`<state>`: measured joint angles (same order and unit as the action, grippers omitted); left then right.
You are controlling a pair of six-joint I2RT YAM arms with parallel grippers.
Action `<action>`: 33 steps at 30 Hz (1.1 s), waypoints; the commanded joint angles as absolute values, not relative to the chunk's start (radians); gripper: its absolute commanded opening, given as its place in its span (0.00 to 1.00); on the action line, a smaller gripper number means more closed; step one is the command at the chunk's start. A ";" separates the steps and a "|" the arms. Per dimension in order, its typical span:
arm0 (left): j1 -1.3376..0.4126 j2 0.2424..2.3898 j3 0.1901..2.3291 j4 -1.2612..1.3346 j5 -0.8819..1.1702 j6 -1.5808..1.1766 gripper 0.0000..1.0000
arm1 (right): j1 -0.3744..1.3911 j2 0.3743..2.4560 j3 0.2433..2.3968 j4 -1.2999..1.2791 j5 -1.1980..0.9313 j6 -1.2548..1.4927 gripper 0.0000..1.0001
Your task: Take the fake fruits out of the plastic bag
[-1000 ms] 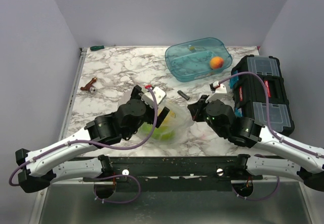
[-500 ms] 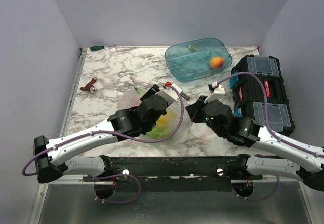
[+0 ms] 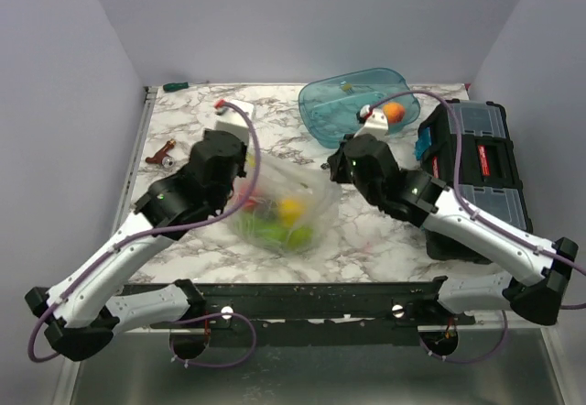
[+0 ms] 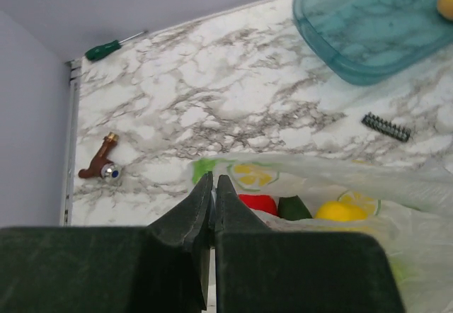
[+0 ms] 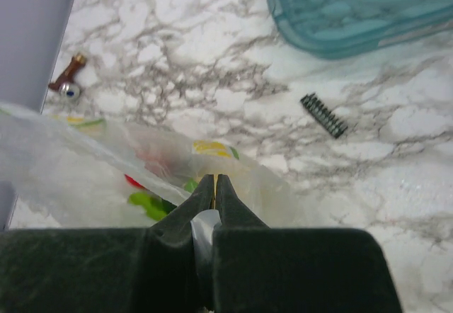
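The plastic bag [image 3: 298, 205], see-through with lemon prints, hangs stretched between my two grippers above the marble table. My left gripper [image 3: 247, 188] is shut on its left edge, and in the left wrist view the left gripper [image 4: 214, 180] pinches the film. My right gripper [image 3: 332, 172] is shut on the right edge, with white film bunched between the jaws of the right gripper [image 5: 215, 180]. Fake fruits sit inside: a red one [image 4: 258, 203], a dark green one [image 4: 294, 207], a yellow one [image 4: 340, 211] and light green ones [image 3: 271, 231].
A teal tub [image 3: 343, 112] with an orange ball [image 3: 393, 112] stands at the back. A black toolbox [image 3: 476, 171] lies on the right. A brown tap fitting [image 3: 163, 156] and a green screwdriver [image 3: 176, 86] lie at the left. A black spring [image 4: 386, 127] lies near the bag.
My left gripper has shut on the bag's left edge and drawn back to the left. The right arm moved up and back, so the bag now hangs stretched between both.
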<state>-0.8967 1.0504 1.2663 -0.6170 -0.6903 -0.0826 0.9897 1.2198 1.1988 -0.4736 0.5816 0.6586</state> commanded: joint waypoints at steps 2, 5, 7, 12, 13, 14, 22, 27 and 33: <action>-0.717 0.968 1.426 -0.742 -0.610 -0.195 0.00 | 0.796 1.366 1.389 -0.457 0.383 0.532 0.01; -0.605 0.945 1.501 -0.763 -0.595 -0.212 0.00 | 0.719 1.523 1.573 -0.442 0.277 0.479 0.01; -0.554 0.916 1.517 -0.762 -0.581 -0.231 0.00 | 0.683 1.658 1.758 -0.484 0.229 0.450 0.01; -0.515 0.823 1.513 -0.784 -0.487 -0.283 0.00 | 0.664 2.009 2.341 -0.674 0.162 0.410 0.01; -0.515 0.803 1.495 -0.796 -0.436 -0.310 0.00 | 0.663 2.046 2.415 -0.677 0.137 0.411 0.01; -0.515 0.776 1.462 -0.799 -0.384 -0.342 0.00 | 0.662 2.075 2.449 -0.666 0.109 0.415 0.01; -0.514 0.550 1.130 -0.827 0.110 -0.620 0.00 | 0.660 1.998 2.126 -0.529 0.010 0.472 0.01; -0.516 0.483 1.028 -0.865 0.250 -0.728 0.00 | 0.660 1.920 2.012 -0.575 0.037 0.424 0.13; -0.525 0.511 1.086 -0.848 0.276 -0.760 0.00 | 0.662 1.825 1.998 -0.688 0.097 0.431 0.53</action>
